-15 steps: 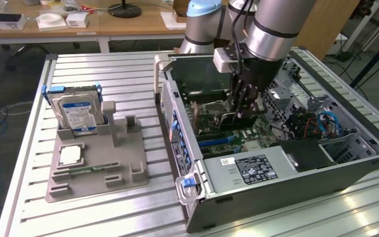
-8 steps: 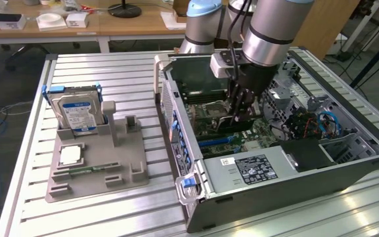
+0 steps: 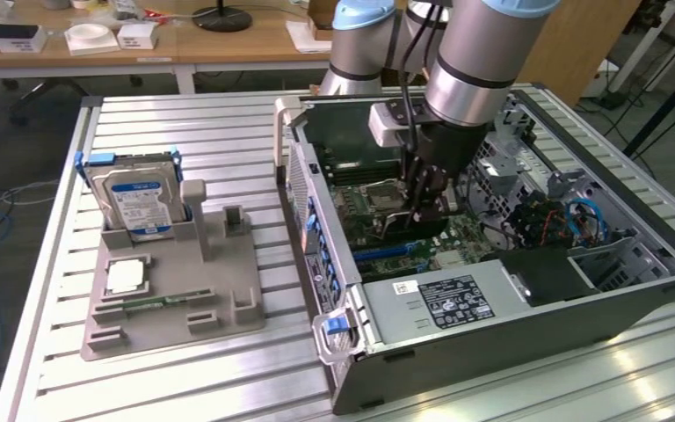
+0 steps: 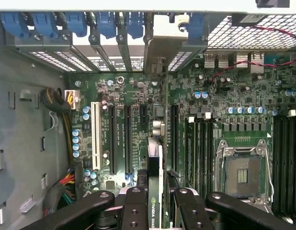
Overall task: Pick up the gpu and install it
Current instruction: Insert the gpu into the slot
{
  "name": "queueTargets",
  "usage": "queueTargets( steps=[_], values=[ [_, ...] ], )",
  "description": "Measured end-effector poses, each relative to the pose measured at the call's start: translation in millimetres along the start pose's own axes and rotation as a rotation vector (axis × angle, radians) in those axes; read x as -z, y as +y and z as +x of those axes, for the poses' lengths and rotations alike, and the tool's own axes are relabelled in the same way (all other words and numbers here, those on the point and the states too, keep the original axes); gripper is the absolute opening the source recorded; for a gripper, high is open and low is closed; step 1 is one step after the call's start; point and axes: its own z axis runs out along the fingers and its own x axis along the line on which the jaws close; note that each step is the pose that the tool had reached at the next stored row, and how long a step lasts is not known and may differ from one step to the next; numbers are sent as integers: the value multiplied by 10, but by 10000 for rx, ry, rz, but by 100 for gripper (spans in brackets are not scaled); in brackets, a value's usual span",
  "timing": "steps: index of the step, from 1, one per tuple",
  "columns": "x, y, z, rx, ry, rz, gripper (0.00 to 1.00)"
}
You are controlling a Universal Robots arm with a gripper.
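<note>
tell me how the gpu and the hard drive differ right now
Place: the gpu is inside the computer case; the hard drive stands in the grey holder outside it. Grip: the gripper clamps the gpu; the hard drive is untouched. Look: the gpu is a thin dark card; the hard drive a thicker silver block with a blue-white label. Both stand on edge.

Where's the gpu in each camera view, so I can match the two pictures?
Exterior view: gpu hangs in the gripper inside the open case, above the motherboard.
Wrist view: gpu edge-on between the fingers, its silver bracket toward the blue-latched rear slots.
Shared landmark: the CPU socket.
</note>
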Motion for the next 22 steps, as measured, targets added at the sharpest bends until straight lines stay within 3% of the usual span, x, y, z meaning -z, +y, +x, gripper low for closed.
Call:
queueTargets(
  steps=[22],
  values=[
    [-47,51,1,1,1,3,26]
  ],
)
